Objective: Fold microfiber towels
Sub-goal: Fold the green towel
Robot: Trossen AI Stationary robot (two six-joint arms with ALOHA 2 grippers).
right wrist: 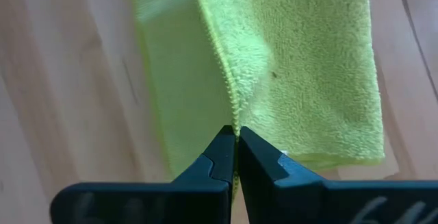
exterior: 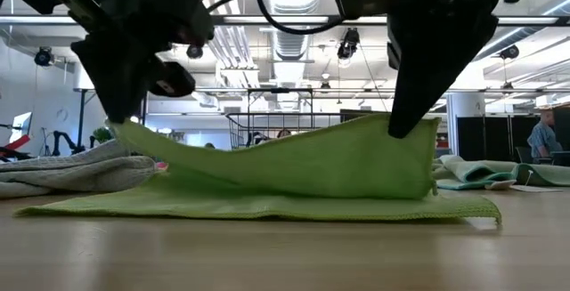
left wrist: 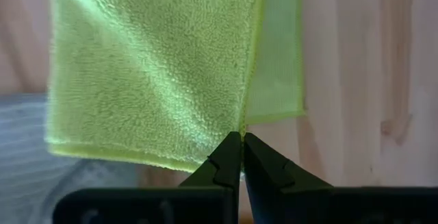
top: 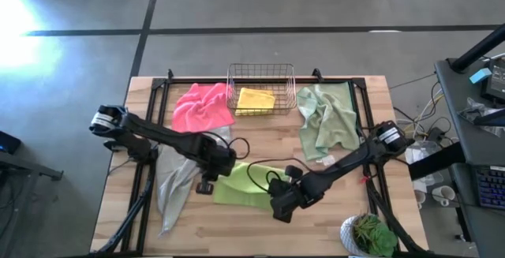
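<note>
The lime green towel [top: 246, 187] lies on the table's near middle, one edge raised in the low view [exterior: 294, 162] while its lower part rests on the wood. My left gripper [top: 207, 182] is shut on its left end and my right gripper [top: 282, 204] is shut on its right end. The light grey towel [top: 175, 175] lies crumpled beside the left gripper. The hot pink towel [top: 203, 106] and the pale sage towel [top: 325, 120] lie at the back. The yellow towel [top: 256, 100] lies in the copper wire basket [top: 260, 70]. My left gripper pinches the lime towel's hemmed edge [left wrist: 244, 122] between its two fingertips, coming from above. That end [exterior: 134, 133] is lifted a little off the table, and the cloth sags from it toward the other gripper. My right gripper pinches the lime towel's hemmed edge [right wrist: 235, 118] between its two fingertips, from above. That end [exterior: 419, 129] is held about as high as the left one, and the cloth hangs below it down to the layer on the table [exterior: 267, 206].
A potted plant [top: 371, 234] stands at the near right corner. The basket stands at the far middle edge. Bare wood shows along the table's near edge [top: 237, 230]. A person [exterior: 541, 140] is far off in the room.
</note>
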